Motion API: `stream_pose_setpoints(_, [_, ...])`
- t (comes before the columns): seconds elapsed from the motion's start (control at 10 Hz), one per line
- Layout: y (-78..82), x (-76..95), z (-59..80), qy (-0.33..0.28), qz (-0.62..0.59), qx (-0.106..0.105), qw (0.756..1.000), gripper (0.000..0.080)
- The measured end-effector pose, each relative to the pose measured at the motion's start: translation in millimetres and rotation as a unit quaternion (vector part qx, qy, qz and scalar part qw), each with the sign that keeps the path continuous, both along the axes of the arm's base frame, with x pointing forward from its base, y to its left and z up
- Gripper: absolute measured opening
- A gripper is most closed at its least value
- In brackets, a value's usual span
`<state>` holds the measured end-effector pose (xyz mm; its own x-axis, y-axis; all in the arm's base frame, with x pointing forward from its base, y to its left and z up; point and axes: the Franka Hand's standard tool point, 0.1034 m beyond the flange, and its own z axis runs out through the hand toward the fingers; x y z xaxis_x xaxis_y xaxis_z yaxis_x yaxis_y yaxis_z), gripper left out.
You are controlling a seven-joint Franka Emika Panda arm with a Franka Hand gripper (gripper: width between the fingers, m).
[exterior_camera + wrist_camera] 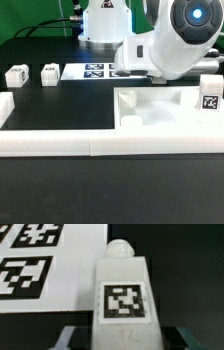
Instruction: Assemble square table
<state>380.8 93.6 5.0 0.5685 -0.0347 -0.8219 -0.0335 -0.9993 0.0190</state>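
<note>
Wrist view: black tabletop (185, 274), marker board (72, 283); end effector (125, 338) straddles white leg (125, 274), clamped on it.

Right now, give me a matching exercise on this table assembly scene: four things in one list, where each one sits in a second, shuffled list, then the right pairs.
Things:
1. marker board
2. square tabletop
3. leg seen by the wrist camera
4. border bars

Places:
A. running along the front of the exterior view
B. between the hand's fingers
C. flat on the black table, carrying only tags
D. at the exterior view's right, just behind the bars

Pairs: 1-C, 2-D, 3-B, 4-A
</note>
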Motion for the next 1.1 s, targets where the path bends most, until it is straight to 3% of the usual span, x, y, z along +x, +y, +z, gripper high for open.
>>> stream_pose_setpoints(0.4, [-2.7,2.6,5.5,0.006,-0.005,0.001,1.0,0.0291])
stream_pose_setpoints(0.8, [-31.9,58.2,101.6,-0.043,-0.015,0.026,0.999,0.0292])
stream_pose_setpoints(0.9, [-36.1,60.0,113.3,-0.057,-0.006,0.025,0.998,0.0292])
stream_pose_setpoints(1.1, [-34.7,71.1,105.0,-0.126,-0.006,0.025,0.992,0.0292])
